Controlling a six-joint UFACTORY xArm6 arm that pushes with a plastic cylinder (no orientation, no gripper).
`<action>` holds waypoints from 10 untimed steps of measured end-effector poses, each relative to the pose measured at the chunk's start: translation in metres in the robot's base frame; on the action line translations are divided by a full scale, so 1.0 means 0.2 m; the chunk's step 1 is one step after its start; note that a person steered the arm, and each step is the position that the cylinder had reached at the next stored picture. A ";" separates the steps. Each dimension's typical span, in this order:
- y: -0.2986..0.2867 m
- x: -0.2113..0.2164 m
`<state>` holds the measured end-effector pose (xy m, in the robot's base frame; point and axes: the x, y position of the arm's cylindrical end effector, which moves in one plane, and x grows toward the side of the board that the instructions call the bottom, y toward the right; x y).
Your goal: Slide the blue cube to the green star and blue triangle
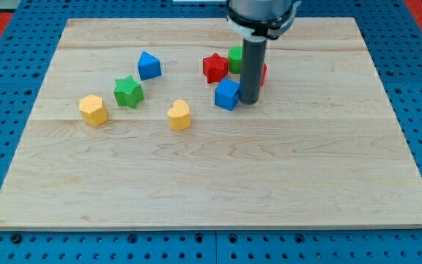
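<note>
two blue blocks, cube point(226, 94) touching my tip point(249, 101), triangle point(149, 65); no fingers.

— What colours sit on the pale striped wooden board point(218, 183)?
— A blue cube point(226, 94), blue triangle point(149, 65), green star point(128, 92), red star point(214, 67).
— And the yellows?
— A yellow heart point(179, 115), a yellow hexagon point(93, 110). The rod point(251, 70) is dark grey.
</note>
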<state>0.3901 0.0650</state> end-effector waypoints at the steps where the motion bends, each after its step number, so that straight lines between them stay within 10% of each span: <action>1: 0.01 -0.09; 10: -0.58 0.06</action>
<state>0.4013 -0.0505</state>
